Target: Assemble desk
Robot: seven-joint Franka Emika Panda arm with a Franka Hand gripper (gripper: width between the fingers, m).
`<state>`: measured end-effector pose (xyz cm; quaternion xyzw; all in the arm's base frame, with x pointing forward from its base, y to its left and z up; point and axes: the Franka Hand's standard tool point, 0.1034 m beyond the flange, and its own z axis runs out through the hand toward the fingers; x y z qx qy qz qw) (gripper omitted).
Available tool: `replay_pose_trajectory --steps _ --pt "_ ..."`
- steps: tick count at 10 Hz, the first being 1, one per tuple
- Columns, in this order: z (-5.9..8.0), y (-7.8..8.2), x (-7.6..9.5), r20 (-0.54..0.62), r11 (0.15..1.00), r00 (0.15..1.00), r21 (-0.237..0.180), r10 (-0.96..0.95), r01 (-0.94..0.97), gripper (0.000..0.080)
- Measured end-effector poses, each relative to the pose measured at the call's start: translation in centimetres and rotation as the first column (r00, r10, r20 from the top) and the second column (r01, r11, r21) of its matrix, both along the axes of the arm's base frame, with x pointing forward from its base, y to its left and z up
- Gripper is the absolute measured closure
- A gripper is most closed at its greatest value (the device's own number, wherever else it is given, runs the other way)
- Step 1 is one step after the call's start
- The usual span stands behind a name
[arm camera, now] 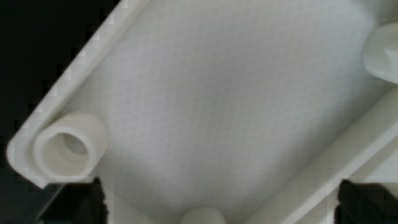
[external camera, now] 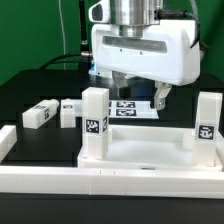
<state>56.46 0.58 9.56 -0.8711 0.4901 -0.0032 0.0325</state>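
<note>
Just beneath the tool (external camera: pixel 133 92), the tabletop (external camera: pixel 150 150)

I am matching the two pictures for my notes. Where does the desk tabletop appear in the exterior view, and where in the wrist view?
Exterior view: the tabletop lies right of centre, behind the long white front bar.
Wrist view: the tabletop fills almost the whole picture, seen from very close.
Shared landmark: its raised rim, which shows as the long white edge in both views.
</note>
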Motion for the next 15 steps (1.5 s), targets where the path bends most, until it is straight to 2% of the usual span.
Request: replay_pose_trajectory --steps 2,4,8,9,12,15 --pt "-0.9 -0.2 -1.0 -0.024 0.970 0.970 0.026 -0.243 0.244 0.0150" --pt "-1.2 0.1 -1.1 -0.029 0.946 0.946 0.027 -0.322 0.323 0.0150" --pt "-1.5 0.7 -1.3 -0.061 0.843 0.844 0.050 -0.532 0.535 0.0150" --pt "-2.1 0.5 -2.0 -0.079 0.805 0.806 0.049 -0.587 0.591 0.0150" --pt "-4.1 0.7 -4.3 -0.112 0.795 0.791 0.016 -0.601 0.606 0.0150" --pt "-7.2 0.8 -5.7 -0.144 0.804 0.793 -0.034 -0.592 0.594 0.0150"
